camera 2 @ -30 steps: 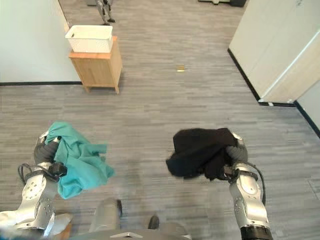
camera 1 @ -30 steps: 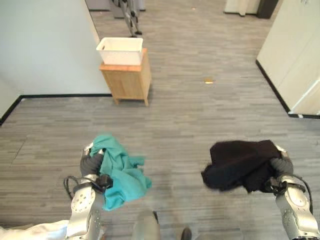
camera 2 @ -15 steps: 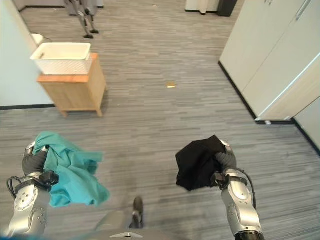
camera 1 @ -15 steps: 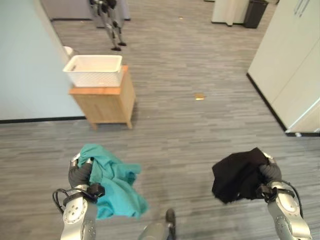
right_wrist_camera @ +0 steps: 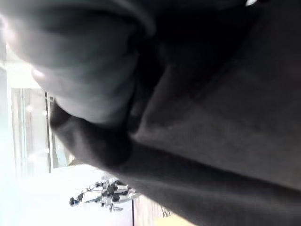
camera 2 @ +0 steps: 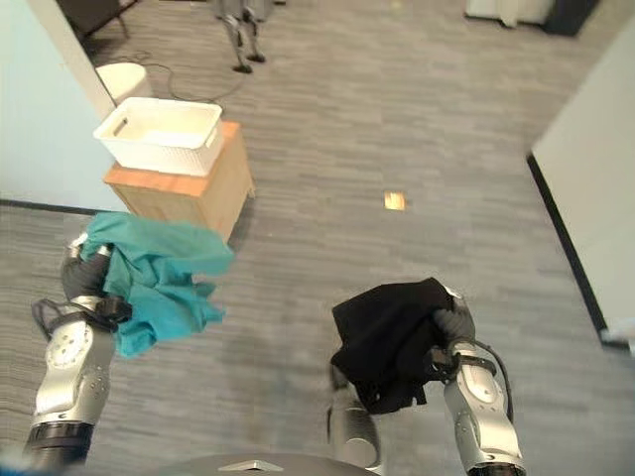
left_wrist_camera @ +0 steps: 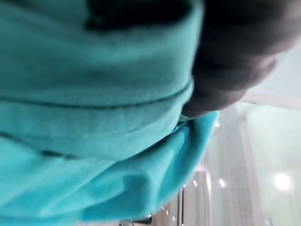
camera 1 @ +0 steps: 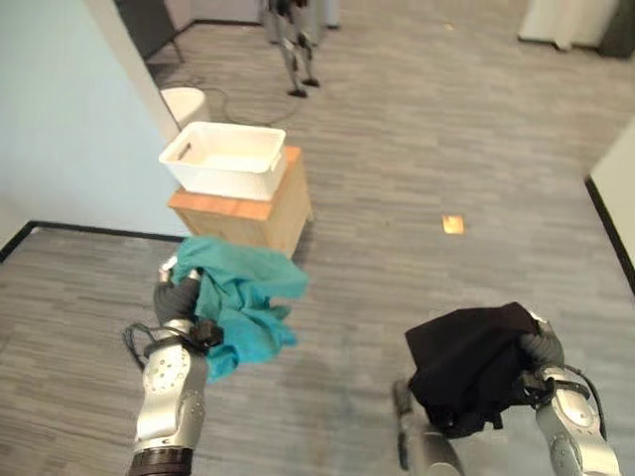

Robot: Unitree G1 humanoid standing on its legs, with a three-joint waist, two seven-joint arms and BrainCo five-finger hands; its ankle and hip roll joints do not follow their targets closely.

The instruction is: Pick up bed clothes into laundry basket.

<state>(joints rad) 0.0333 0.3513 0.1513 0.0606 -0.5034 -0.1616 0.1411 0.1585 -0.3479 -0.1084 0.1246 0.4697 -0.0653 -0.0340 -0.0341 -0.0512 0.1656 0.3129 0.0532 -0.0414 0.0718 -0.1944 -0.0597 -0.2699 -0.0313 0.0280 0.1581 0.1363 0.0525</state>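
Observation:
A teal cloth (camera 1: 243,297) hangs bunched from my left hand (camera 1: 177,305), whose fingers are curled into it at chest height on the left. My right hand (camera 1: 541,349) grips a black cloth (camera 1: 464,365) low on the right, and the cloth drapes over the hand towards the middle. The white laundry basket (camera 1: 233,181) stands on a small wooden cabinet (camera 1: 278,216) just beyond the teal cloth, against the pale wall. In the left wrist view teal folds (left_wrist_camera: 94,117) lie right against the hand's dark cover. The right wrist view has black fabric (right_wrist_camera: 225,117) pressed just as close.
A pale wall (camera 1: 69,119) runs along the left, with a white round bin (camera 1: 185,103) behind the cabinet. A small yellow scrap (camera 1: 452,225) lies on the grey plank floor. A pair of dark legs (camera 1: 294,45) stands far back. A white cupboard's edge (camera 1: 620,174) is on the right.
The whole view has swung, so the camera moved: the basket and cabinet now sit nearer, right beyond my left hand. Both hands still hold their cloths.

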